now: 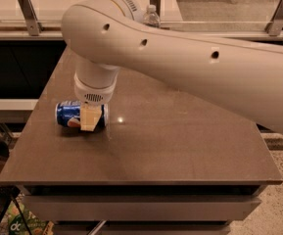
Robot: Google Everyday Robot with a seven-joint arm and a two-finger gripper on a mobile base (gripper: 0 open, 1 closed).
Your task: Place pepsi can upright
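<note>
Pepsi can (68,114) first, in the single camera view: it lies on its side on the brown table (180,146), long axis running left to right. It sits at about nine o'clock from the tabletop's centre, near the left edge. The blue wall and a bit of the red-and-white logo show. Which end carries the silver top I cannot tell.

The gripper (92,118) hangs down at a tilt from the white arm (190,58), right over the can's right-hand half, with a tan pad lying across the can's near side. Its far side is hidden behind the can and the wrist, so whether the grip has closed or only straddles the can I cannot tell.

By my reading the step in hand is moving the can to the right: the can is not yet stood up. Next comes a slight lift and a quarter turn of the wrist to bring the axis vertical. Then the can goes down flat on its base, with release only once it sits square. A round, smooth wall may roll or slip toward nine o'clock, off the edge.

As for containers, the can's contents cannot be seen. A clear water bottle (152,15) stands upright at twelve o'clock, beyond the table and well apart from the can, its fill level unreadable.
</note>
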